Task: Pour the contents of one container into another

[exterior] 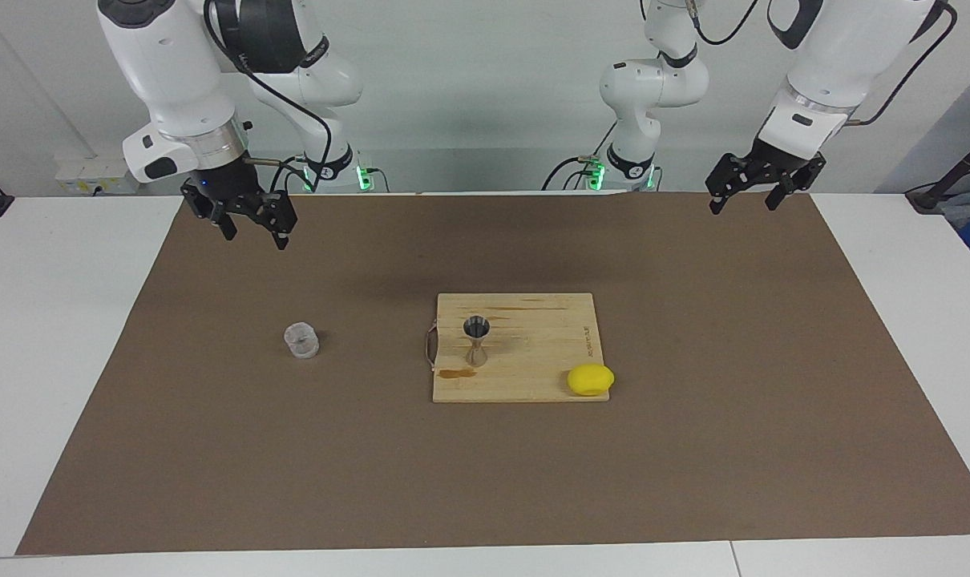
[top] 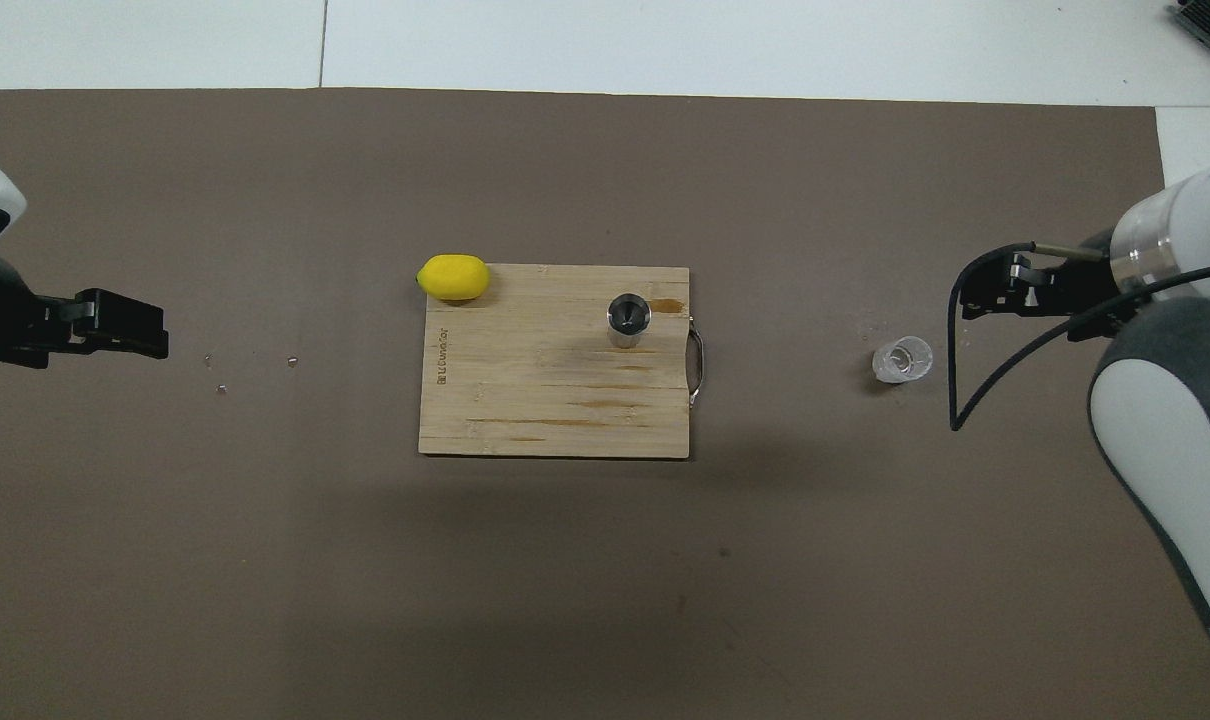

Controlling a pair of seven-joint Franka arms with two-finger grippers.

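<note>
Brown surface (exterior: 693,449) | clear cup (exterior: 301,340) upright, free | jigger (exterior: 476,340) on board (exterior: 533,353) | R gripper (exterior: 248,223) fingers apart, empty | L gripper (exterior: 748,194) waits, fingers open | risk: light cup tips if grabbed off-centre

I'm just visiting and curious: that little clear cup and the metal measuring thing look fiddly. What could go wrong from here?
The clear cup is small and light, so the right gripper, now raised and holding nothing, might knock it over when grasping. The steel jigger stands on a narrow waist with a small mouth, so a pour could miss or tip it onto the cutting board.
</note>
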